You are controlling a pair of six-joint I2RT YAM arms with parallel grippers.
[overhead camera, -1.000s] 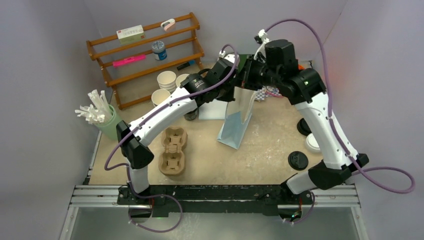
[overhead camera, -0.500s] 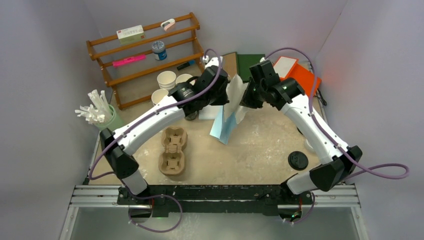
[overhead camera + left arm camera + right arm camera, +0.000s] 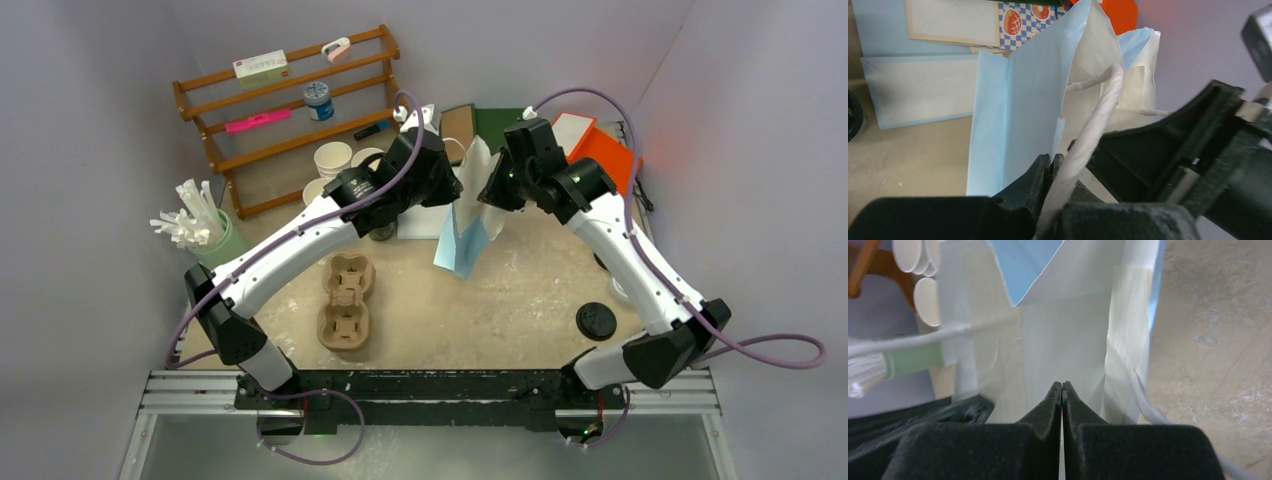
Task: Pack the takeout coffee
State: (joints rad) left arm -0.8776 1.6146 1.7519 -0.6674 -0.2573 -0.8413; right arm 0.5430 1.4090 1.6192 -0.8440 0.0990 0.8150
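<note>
Pale lilac walls close round a beige worktop (image 3: 520, 300), its surface matte and smeared with chalky white patches. At the far left stands a slatted wooden rack (image 3: 290, 105), with a stack of lidless white cups (image 3: 333, 158) just in front of it. Nearer on the left are a green cup of wrapped straws (image 3: 205, 238) and a moulded cardboard cup carrier (image 3: 345, 302). Both arms stretch far and inward with bent elbows: the left arm (image 3: 300, 235) slants up from the near left, the right arm (image 3: 630, 250) from the near right, and their wrists face each other over the far middle. Between them hangs a paper bag (image 3: 462, 238) — pale blue outside, white inside, sharply creased, its mouth pulled apart and its body tilted. Whether its lower corner touches the worktop cannot be told. The left tool (image 3: 1050, 166) is pressed together on the blue edge of the bag's mouth, the twisted white paper handle passing loosely over it. The right tool (image 3: 1063, 390) has its fingers pressed tight together, empty, in front of the white inner wall on the opposite side. Flat blue paper bags (image 3: 923, 90) lie on the worktop beyond. A loose white lid sits at the right edge, just far of a round black lid (image 3: 597, 320) — almost wholly hidden under the right forearm, only a pale sliver showing.
</note>
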